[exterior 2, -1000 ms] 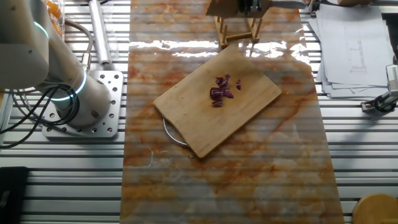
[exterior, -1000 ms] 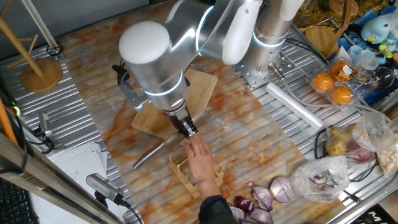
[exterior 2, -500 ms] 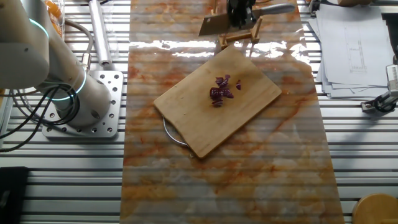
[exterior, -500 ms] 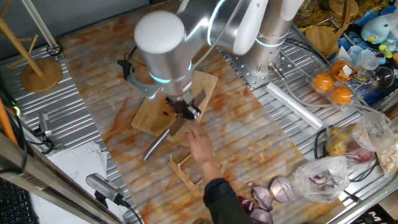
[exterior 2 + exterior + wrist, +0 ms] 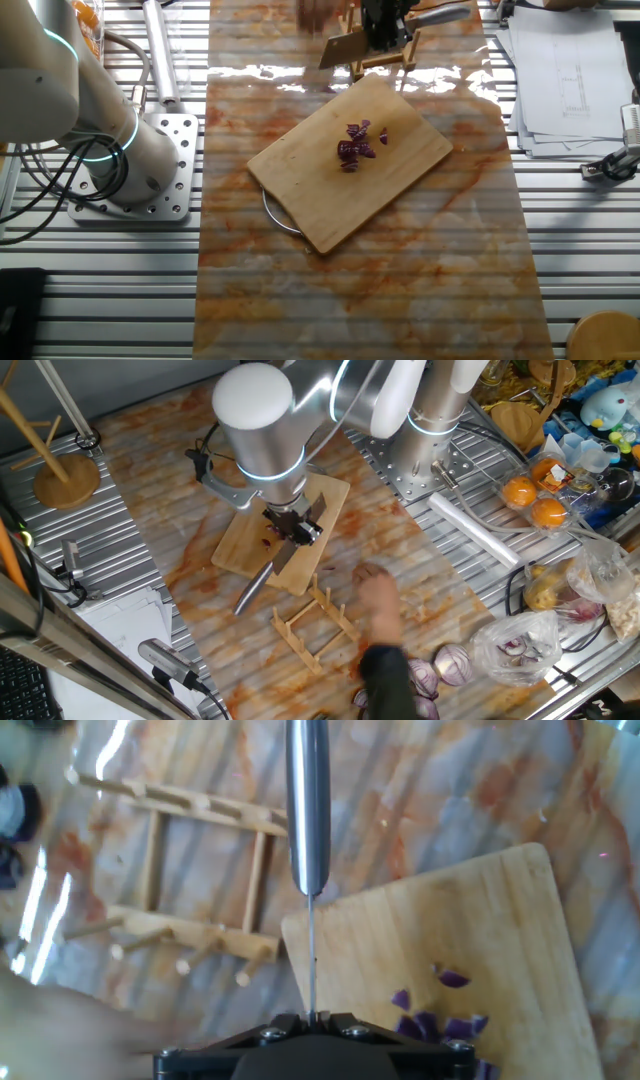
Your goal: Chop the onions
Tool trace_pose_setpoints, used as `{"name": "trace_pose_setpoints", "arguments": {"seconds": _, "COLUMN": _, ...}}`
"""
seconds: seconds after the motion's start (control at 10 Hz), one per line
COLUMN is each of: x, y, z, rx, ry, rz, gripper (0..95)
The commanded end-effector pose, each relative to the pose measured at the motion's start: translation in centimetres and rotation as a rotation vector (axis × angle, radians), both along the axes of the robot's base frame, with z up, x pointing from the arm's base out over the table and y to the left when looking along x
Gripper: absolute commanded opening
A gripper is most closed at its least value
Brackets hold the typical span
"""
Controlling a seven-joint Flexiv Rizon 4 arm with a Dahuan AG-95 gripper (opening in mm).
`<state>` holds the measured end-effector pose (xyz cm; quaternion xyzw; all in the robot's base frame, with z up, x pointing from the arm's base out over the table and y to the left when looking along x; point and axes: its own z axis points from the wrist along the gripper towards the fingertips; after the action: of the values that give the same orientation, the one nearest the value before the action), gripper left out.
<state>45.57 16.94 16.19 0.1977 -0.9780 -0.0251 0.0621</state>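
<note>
Dark red-purple onions (image 5: 358, 146), a small cluster of fingertip-sized pieces, sitting near the middle of the bamboo cutting board (image 5: 350, 162), with one stray bit (image 5: 383, 136) just off at about 2 o'clock in the other fixed view. Hand (image 5: 293, 532) clamped on a knife (image 5: 308, 805), hovering over the board's edge beside the wooden rack (image 5: 314, 625); in the hand view, handle running straight up to 12 o'clock, thin spine of the blade coming down to the hand, onions off at about 4 o'clock and not yet under the edge. Judging by size: light, loose, likely damp and slippery on the cut faces, so prone to skidding or scattering under a sideways push, soft enough to part under a plain downward press. No point in gripping the pieces themselves; best contact looks like the blade coming straight down through the thick of the cluster, board taking the force. Board itself unclamped on the marble-patterned worktop (image 5: 430, 270), so a hard chop could shift it. Blurred human hand (image 5: 378, 600) at the 2 o'clock side of the rack in one fixed view, well apart from the blade. Halved red onions (image 5: 443, 665) lying at the worktop's near corner, untouched.
</note>
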Motion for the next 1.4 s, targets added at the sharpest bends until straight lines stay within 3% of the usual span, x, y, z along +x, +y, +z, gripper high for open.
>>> {"name": "trace_pose_setpoints", "arguments": {"seconds": 0.1, "x": 0.7, "y": 1.1, "z": 0.2, "rx": -0.028, "ry": -0.003, "rz": -0.128, "gripper": 0.0}}
{"name": "trace_pose_setpoints", "arguments": {"seconds": 0.6, "x": 1.6, "y": 4.2, "z": -0.2, "rx": -0.031, "ry": -0.020, "rz": -0.166, "gripper": 0.0}}
{"name": "trace_pose_setpoints", "arguments": {"seconds": 1.4, "x": 1.9, "y": 6.2, "z": -2.1, "rx": -0.034, "ry": -0.040, "rz": -0.168, "gripper": 0.0}}
